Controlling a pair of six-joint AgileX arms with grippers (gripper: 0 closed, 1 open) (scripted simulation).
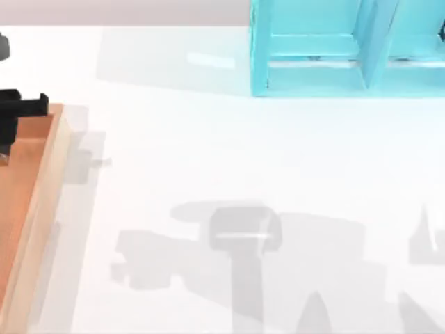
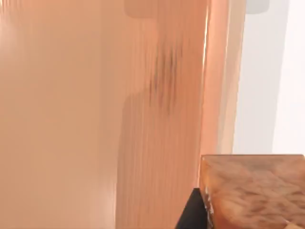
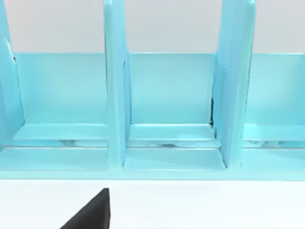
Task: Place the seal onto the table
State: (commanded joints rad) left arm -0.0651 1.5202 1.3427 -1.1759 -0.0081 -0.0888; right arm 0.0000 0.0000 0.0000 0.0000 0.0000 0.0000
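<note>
Seal [image 2: 255,191] looks pinched in left claw [image 1: 21,111] above the wooden tray [image 1: 49,181], right beside the rim, so it's picked up but not yet carried over onto the white tabletop [image 1: 208,153]

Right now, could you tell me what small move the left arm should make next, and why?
Probably carry the seal toward the top view's right, out of the tray, since the left gripper is over the tray with the seal close against it, and the white table lies beyond its wall. The right gripper faces the cyan shelf.
</note>
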